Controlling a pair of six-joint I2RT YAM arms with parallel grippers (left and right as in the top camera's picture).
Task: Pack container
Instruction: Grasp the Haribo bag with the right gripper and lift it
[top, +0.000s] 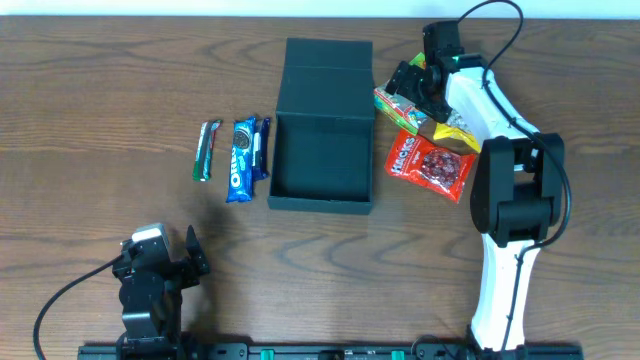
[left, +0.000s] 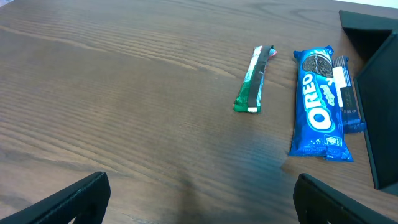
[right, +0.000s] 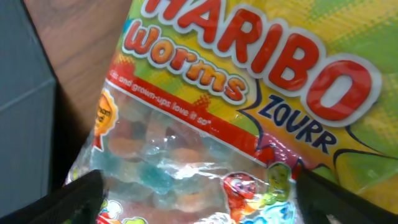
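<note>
A: Starting at the left, what is the left hand (left: 199, 202) doing?

B: It hangs over bare wooden tabletop (top: 90, 110) at the near edge, its two fingers wide apart and holding nothing.

A: And beyond it?

B: A thin green bar (top: 206, 150), then a blue Oreo pack (top: 240, 160) with a dark blue bar (top: 262, 148) touching its right side, just beside the container (top: 320, 203).

A: Where does the container stand?

B: In the middle of the tabletop, open, its lid (top: 327, 75) folded back on the far side. Nothing shows inside.

A: And to the right?

B: The Haribo Worms bag (right: 249, 81) lies by the container's far right corner. The right hand (top: 417, 88) is low over it, fingers spread to either side; I cannot tell whether they touch it. A yellow packet (top: 455, 135) is partly under the arm, and a red Hacks bag (top: 432, 165) lies nearer.
</note>
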